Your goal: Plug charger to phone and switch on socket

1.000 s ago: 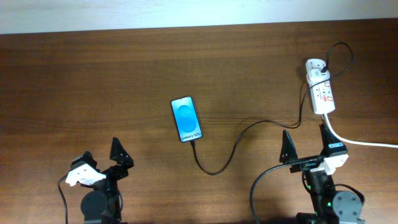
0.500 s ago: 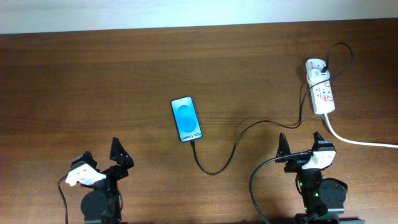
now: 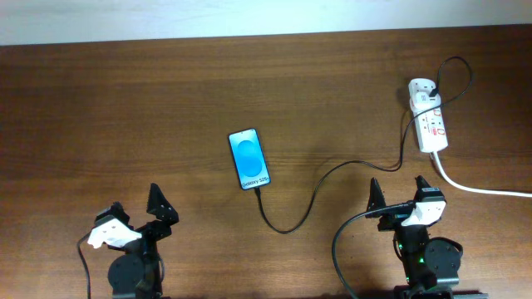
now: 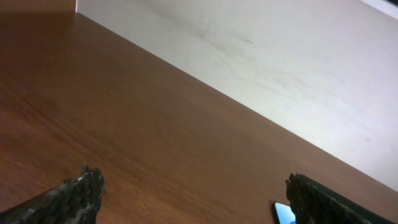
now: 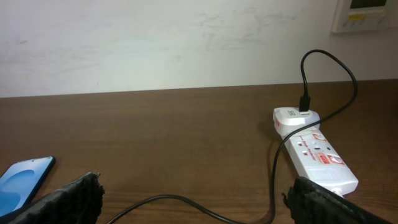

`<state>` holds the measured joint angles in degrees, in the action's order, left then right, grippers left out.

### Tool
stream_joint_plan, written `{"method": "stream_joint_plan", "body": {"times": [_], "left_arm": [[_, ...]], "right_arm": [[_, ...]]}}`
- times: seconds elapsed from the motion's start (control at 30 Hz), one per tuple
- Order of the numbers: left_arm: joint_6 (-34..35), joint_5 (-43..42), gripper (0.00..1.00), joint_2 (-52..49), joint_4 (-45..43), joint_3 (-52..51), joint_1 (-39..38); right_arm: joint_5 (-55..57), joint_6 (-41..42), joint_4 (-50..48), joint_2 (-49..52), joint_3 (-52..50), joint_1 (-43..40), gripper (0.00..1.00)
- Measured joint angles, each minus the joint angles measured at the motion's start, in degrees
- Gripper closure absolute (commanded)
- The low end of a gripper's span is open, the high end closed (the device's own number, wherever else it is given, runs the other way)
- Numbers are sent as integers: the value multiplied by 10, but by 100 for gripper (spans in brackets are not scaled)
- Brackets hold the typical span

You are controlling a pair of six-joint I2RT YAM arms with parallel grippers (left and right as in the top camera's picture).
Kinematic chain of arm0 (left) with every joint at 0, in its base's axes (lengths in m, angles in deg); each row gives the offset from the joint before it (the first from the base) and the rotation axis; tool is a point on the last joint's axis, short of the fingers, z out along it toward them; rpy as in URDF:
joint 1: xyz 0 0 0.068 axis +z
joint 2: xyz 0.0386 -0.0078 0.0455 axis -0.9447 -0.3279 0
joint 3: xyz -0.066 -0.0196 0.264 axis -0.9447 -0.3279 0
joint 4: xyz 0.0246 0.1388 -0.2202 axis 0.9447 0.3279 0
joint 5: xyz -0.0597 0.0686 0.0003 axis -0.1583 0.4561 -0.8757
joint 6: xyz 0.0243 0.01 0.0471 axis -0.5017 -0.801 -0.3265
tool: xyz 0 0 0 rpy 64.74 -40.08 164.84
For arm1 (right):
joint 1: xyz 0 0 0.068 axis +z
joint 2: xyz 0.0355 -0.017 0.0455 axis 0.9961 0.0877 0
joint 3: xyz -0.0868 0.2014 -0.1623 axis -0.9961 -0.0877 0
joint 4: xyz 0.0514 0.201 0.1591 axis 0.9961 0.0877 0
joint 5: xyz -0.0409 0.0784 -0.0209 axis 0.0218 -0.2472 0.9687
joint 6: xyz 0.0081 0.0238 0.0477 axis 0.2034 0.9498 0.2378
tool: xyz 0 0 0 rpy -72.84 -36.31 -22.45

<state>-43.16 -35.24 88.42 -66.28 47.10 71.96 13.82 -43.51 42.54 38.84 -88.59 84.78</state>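
The phone [image 3: 250, 159] lies face up mid-table, blue screen lit; its corner shows in the left wrist view [image 4: 283, 213] and the right wrist view [image 5: 23, 181]. The charger cable [image 3: 320, 184] runs from the phone's near end in a curve to the plug on the socket [image 3: 428, 124], a white power strip at the far right, also in the right wrist view [image 5: 317, 156]. The cable's tip sits at the phone's bottom edge. My left gripper [image 3: 135, 218] is open and empty at the near left. My right gripper [image 3: 401, 198] is open and empty, just short of the socket.
A thick white cord [image 3: 482, 188] runs from the socket's near end to the right edge of the table. A pale wall [image 5: 186, 37] rises behind the far table edge. The brown wooden table [image 3: 125, 108] spreads out on the left.
My right gripper has moved down and turned a little. The left arm, phone and cable have not moved.
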Motion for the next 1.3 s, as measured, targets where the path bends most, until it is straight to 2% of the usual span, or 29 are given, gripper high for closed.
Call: {"method": "stream_joint_plan", "body": {"times": [0.43,0.47,0.63,0.77,1.3], "left_arm": [[-11,2,1,0,0,0,0],[-29,-1,1,0,0,0,0],[-204,-91,1,0,0,0,-2],[-256,-113,1,0,0,0,-3],[-274,-123,1,0,0,-1,-3]], "right_arm": [[0,0,0,0,0,0,2],[0,0,0,0,0,0,2],[0,0,0,0,0,0,2],[0,0,0,0,0,0,2],[0,0,0,0,0,0,2]]}}
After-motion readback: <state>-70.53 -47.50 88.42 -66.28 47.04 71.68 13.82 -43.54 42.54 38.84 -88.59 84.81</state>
